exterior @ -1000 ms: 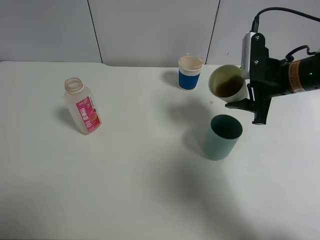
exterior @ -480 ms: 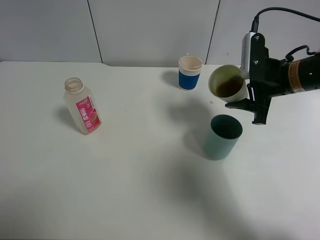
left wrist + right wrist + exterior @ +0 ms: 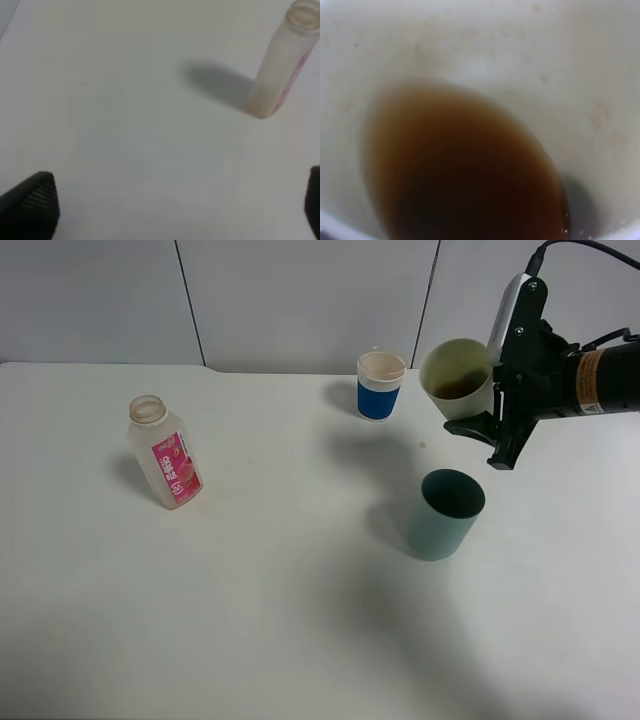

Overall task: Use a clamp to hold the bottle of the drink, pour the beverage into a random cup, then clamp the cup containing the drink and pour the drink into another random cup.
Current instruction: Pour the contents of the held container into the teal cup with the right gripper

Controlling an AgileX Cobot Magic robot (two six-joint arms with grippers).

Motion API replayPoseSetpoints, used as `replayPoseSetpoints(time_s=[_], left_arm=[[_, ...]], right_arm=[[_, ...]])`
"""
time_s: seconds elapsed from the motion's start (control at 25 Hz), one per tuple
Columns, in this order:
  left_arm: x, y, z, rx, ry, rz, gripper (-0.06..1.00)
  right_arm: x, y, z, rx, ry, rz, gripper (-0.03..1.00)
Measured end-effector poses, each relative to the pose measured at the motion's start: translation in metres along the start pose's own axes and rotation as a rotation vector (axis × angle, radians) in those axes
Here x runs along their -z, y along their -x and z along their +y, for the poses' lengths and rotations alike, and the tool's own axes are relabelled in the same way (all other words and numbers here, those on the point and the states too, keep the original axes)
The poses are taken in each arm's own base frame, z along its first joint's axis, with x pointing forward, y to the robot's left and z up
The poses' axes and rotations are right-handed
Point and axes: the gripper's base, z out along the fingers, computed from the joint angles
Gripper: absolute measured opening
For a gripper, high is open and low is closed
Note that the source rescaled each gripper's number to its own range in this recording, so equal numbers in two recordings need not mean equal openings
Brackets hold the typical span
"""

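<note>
My right gripper (image 3: 486, 438) is shut on the pale yellow-green cup (image 3: 457, 378) and holds it in the air, slightly tilted, above and behind the dark teal cup (image 3: 445, 513). Dark brown beverage (image 3: 459, 388) lies in the held cup. The right wrist view looks straight into it, with the beverage (image 3: 465, 175) against the pale cup wall (image 3: 520, 50). The uncapped, pink-labelled bottle (image 3: 165, 452) stands at the left of the table. In the left wrist view my open left gripper (image 3: 172, 210) hovers short of the bottle (image 3: 280, 75), with nothing between its fingers.
A blue cup with a white rim (image 3: 380, 385) stands at the back, just left of the held cup. The white table (image 3: 280, 620) ends at the grey panelled wall (image 3: 300, 300).
My right gripper has lifted the yellow-green cup higher and slightly to the right. The bottle and the other two cups have not moved.
</note>
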Motion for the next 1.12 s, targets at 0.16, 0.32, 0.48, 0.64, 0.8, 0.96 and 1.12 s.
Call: replayPoseSetpoints(time_s=[0.16,0.32,0.48,0.64,0.8,0.96,1.12], left_arm=[[0.0,0.0,0.0,0.0,0.0,0.0,1.0],[0.0,0.0,0.0,0.0,0.0,0.0,1.0],[0.0,0.0,0.0,-0.001,0.0,0.0,1.0],[0.0,0.0,0.0,-0.001,0.0,0.0,1.0],[0.0,0.0,0.0,-0.001,0.0,0.0,1.0],[0.0,0.0,0.0,-0.001,0.0,0.0,1.0],[0.0,0.0,0.0,-0.001,0.0,0.0,1.0]], right_arm=[[-0.008,-0.006,-0.005,0.041,0.001,0.03,0.0],[-0.019,-0.009,-0.016,0.106,0.001,0.032,0.0],[-0.027,-0.007,-0.02,0.148,0.03,-0.019,0.0],[-0.025,0.003,-0.018,0.204,0.085,-0.123,0.0],[-0.017,0.016,-0.013,0.289,0.145,-0.227,0.0],[-0.008,0.017,-0.014,0.34,0.158,-0.24,0.0],[0.005,0.015,-0.022,0.355,0.119,-0.221,0.0]])
